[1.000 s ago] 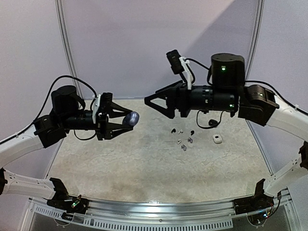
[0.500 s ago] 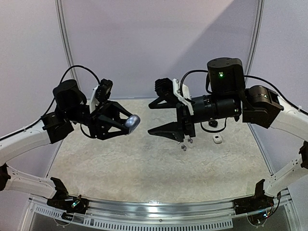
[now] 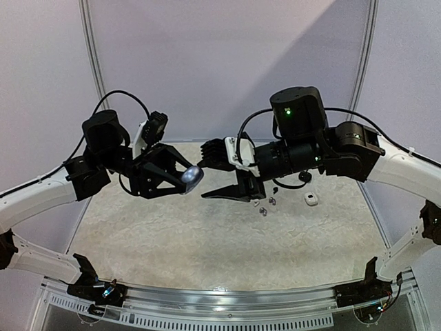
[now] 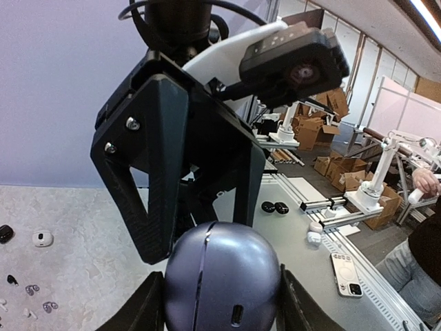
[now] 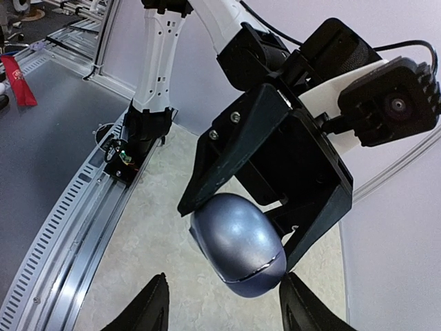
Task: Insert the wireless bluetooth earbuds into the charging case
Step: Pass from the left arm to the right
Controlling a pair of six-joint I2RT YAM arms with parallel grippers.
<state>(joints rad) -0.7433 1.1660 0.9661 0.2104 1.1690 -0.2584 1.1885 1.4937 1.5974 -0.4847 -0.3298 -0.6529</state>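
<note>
Earbuds (image 3: 265, 205) lie loose in a small scatter on the table (image 3: 172, 234), right of its middle and toward the far edge, with a white case (image 3: 311, 199) just to their right and a black one (image 3: 304, 177) beyond. Each is a tiny, light piece, probably smooth and quick to skid or flip, so I would pinch one by its body with the fingertips only. They are too small here to tell which way any of them points.

A blue-grey charging case (image 3: 191, 176) is up in the air over the left-middle of the table, pinched between the fingers of the left gripper (image 3: 186, 178). It is a hard, glossy, egg-like shell, likely slippery, and best held across its broad faces. Its rounded end points toward the right arm. Its seam runs from that end back toward the left wrist, roughly along the long axis, and a small slot faces the left wrist camera. The fingers seem to press on either side of the seam, which I judge keeps the lid closed.

The right gripper (image 3: 203, 172) faces the case with fingers spread, its tips near but apparently not touching.
</note>
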